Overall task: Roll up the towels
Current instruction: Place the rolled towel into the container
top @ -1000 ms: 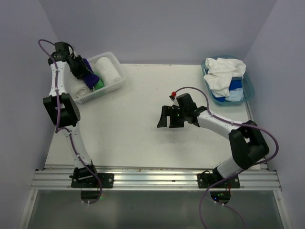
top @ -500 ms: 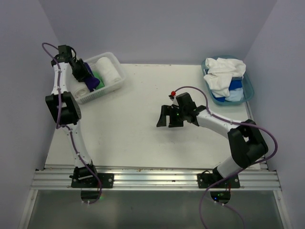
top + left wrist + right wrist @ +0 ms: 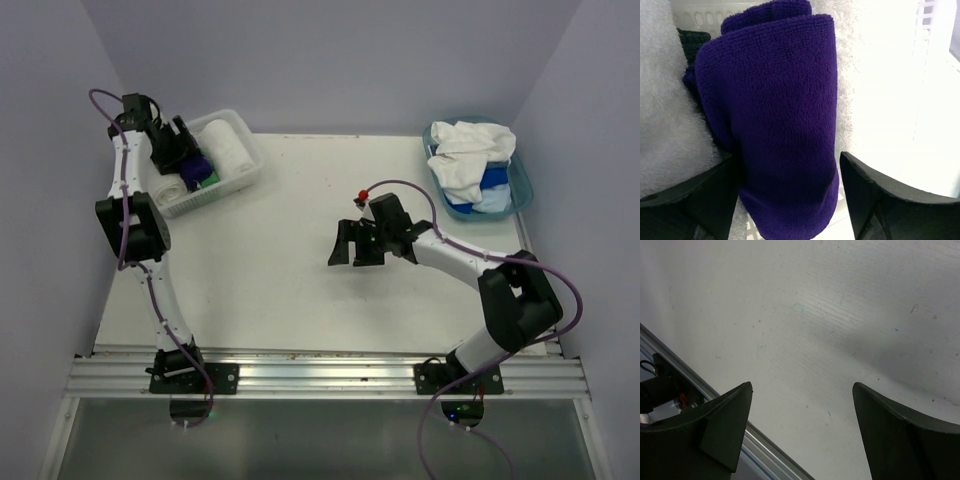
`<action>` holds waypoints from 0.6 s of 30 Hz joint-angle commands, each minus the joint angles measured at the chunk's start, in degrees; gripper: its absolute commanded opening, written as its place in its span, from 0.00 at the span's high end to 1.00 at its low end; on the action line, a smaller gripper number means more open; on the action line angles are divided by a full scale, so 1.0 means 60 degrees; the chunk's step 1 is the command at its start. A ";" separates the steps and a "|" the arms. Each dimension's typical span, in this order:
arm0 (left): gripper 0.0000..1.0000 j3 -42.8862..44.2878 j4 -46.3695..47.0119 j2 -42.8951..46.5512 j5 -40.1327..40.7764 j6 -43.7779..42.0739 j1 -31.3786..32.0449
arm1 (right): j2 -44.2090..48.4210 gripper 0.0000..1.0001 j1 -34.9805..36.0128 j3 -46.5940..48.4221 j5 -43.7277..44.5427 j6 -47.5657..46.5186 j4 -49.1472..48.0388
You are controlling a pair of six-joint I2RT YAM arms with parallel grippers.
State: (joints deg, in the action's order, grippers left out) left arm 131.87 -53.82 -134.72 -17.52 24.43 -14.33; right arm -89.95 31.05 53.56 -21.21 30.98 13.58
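A rolled deep purple towel (image 3: 775, 115) stands in the white lattice basket (image 3: 247, 172) at the back left, between a rolled white towel (image 3: 226, 146) and a smaller white roll (image 3: 170, 188), with a green towel (image 3: 211, 177) beside it. My left gripper (image 3: 788, 157) is open around the purple roll (image 3: 198, 166); a gap shows at the right finger (image 3: 875, 200). Unrolled white towels (image 3: 466, 155) and blue towels (image 3: 482, 196) are heaped in the teal tub (image 3: 522, 188). My right gripper (image 3: 352, 246) hovers open over the bare table (image 3: 840, 315) with nothing in it.
The basket sits close to the left wall and the tub close to the right wall. A metal rail (image 3: 320, 375) runs along the table's near edge, and part of it shows in the right wrist view (image 3: 765, 450).
My left gripper's jaws have spread apart from the purple roll, which now rests in the basket. The right arm has not moved.
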 commanded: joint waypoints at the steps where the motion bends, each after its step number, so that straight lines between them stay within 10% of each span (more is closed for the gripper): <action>1: 0.16 -0.0181 0.0299 0.0815 0.0107 -0.0160 -0.0102 | 0.0256 0.15 -0.0048 0.0478 -0.0259 -0.0051 -0.0125; 18: 0.14 -0.1499 0.0941 0.3188 0.0005 0.0485 -0.0059 | 0.0958 0.15 -0.0033 0.0360 0.0311 -0.0329 0.0254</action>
State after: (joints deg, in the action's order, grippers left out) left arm 125.34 -52.05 -121.14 -17.43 25.98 -14.35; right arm -87.15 31.05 54.08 -21.58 30.52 13.89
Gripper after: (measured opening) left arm 0.857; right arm 0.851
